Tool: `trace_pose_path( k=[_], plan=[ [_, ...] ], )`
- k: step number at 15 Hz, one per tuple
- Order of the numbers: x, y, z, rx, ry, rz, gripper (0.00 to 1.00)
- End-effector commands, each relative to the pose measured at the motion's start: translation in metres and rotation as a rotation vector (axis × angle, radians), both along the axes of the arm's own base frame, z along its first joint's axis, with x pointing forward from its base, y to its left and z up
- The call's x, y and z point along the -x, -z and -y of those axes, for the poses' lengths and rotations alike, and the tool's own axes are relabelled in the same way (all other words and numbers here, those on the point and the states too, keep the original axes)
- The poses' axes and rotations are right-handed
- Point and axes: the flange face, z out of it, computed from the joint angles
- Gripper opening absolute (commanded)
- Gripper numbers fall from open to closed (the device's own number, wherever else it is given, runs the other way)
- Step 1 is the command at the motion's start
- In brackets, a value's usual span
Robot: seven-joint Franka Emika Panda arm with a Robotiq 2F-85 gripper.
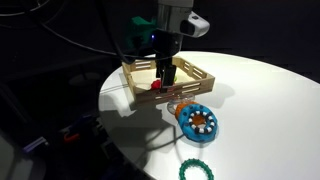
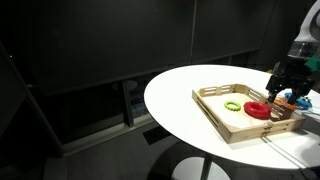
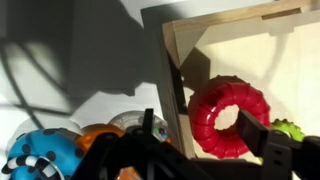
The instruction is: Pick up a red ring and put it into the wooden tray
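Observation:
The red ring (image 3: 207, 112) lies flat inside the wooden tray (image 3: 176, 62), near the tray's wall. It also shows in both exterior views (image 1: 156, 86) (image 2: 257, 110), inside the tray (image 1: 200, 72) (image 2: 215, 95). My gripper (image 3: 205, 138) hangs just above the ring, open. One finger is outside the tray wall and the other is over the ring's hole. Neither finger presses on the ring. The gripper also shows in both exterior views (image 1: 165, 72) (image 2: 282, 82).
A green knobbly ring (image 2: 233, 105) also lies in the tray. Outside it on the white round table (image 1: 260, 110) are a blue ring with a white centre (image 1: 198, 122), an orange toy (image 1: 178, 107) and another green ring (image 1: 196, 170) near the table edge.

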Motion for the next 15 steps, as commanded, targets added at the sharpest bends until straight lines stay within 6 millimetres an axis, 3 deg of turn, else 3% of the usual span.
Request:
trace_pose_path(
  k=[1, 8, 12, 13, 15],
  plan=[
    [-0.001, -0.011, 0.024, 0.011, 0.015, -0.034, 1.0],
    [0.007, -0.034, 0.066, 0.111, -0.042, -0.055, 1.0],
    [0.011, -0.057, 0.076, 0.12, -0.084, -0.039, 1.0],
    [0.008, -0.04, 0.069, 0.114, -0.055, -0.046, 1.0],
    [0.009, -0.049, 0.071, 0.115, -0.063, -0.034, 1.0]
  ],
)
